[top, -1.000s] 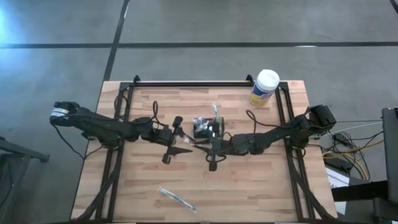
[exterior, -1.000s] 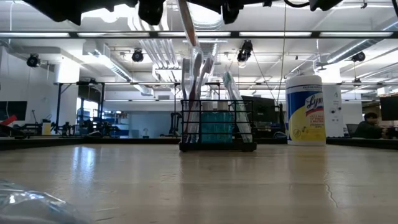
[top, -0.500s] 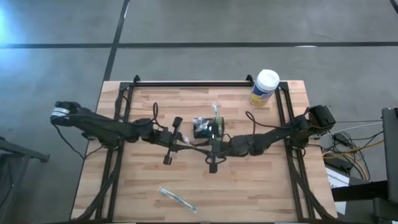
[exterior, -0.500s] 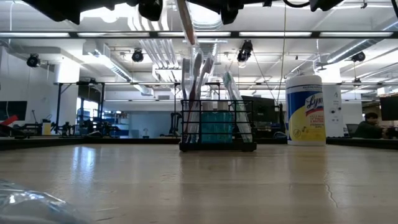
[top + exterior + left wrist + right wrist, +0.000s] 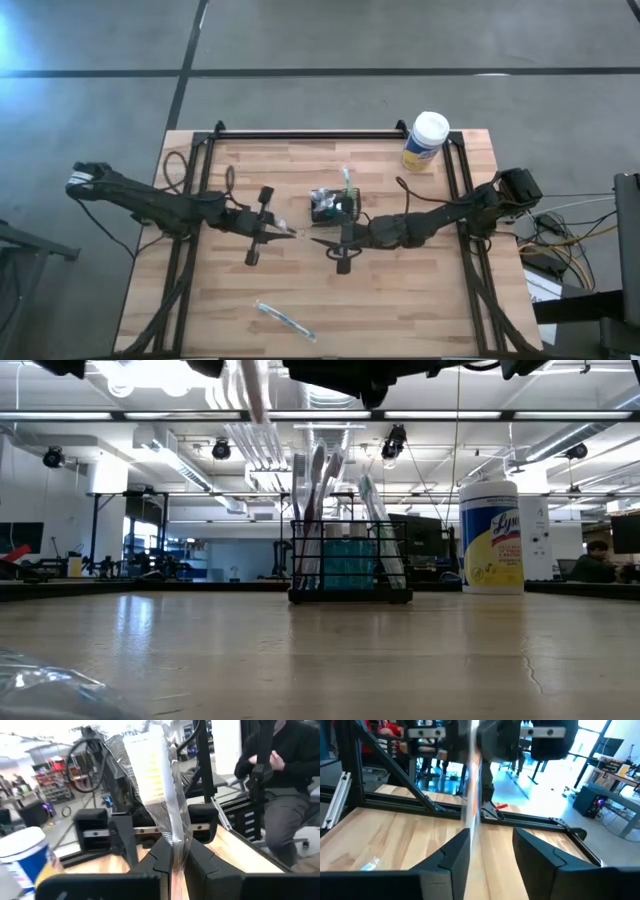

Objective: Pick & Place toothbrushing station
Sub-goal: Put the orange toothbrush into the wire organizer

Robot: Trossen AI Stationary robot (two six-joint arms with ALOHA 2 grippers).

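The toothbrushing station point(image 5: 335, 206), a black wire-mesh caddy with several toothbrushes upright in it, stands mid-table point(image 5: 350, 565). My left gripper point(image 5: 280, 233) is to its left, shut on a toothbrush in a clear wrapper point(image 5: 159, 785), whose shaft shows high up in the low view point(image 5: 250, 390). My right gripper point(image 5: 318, 241) stands open just right of that brush, facing it point(image 5: 492, 855), with the blurred brush point(image 5: 470, 805) ahead of its fingers. My left gripper pinches the wrapped toothbrush by its handle point(image 5: 175, 842), below the bristle head point(image 5: 149, 762), between its two fingers. The fingers come from the table's left, and the brush runs on past their tips. The brush is lifted clear of the table.
A white-lidded, yellow-labelled canister point(image 5: 425, 140) stands at the far right. Another wrapped toothbrush point(image 5: 285, 320) lies near the front edge. Black frame rails point(image 5: 300, 135) run along the table's sides and far edge. A seated person point(image 5: 280, 780) shows beyond the table.
My left gripper has shut on the wrapped toothbrush, and my right gripper has opened and let it go. My left gripper has then carried the brush toward the table's left edge, away from the caddy, still high above the table.
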